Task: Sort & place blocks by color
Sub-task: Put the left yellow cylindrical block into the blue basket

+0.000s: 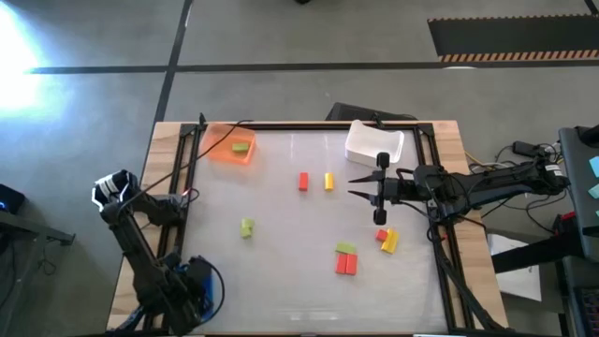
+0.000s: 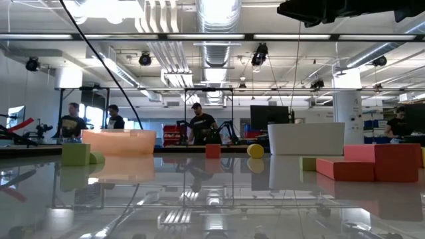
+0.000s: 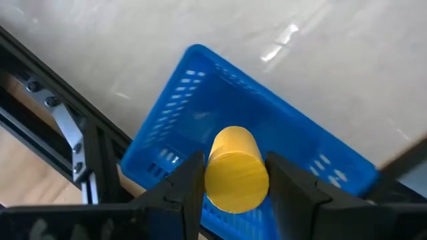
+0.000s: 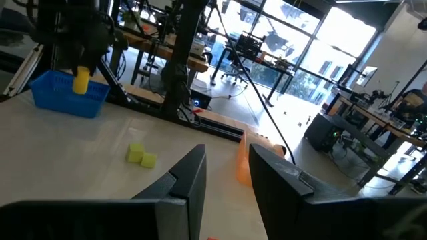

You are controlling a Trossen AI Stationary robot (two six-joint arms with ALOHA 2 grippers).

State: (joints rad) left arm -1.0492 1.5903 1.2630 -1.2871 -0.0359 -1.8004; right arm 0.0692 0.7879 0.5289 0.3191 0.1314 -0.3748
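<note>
High view: overhead, straight down, whole table (image 1: 299, 271).
Low view: tabletop level, facing the room.
Left wrist view: close above blue tray (image 3: 200, 120).
Right wrist view: across the table; shares blue tray (image 4: 67, 93).

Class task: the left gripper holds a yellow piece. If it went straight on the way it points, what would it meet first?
Most likely the blue tray. The left gripper, shut on the yellow block, points into that tray; nothing shows between them, though depth is unclear.

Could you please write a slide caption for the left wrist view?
Left gripper holds a yellow cylindrical block above the blue tray at the table's corner.
</note>
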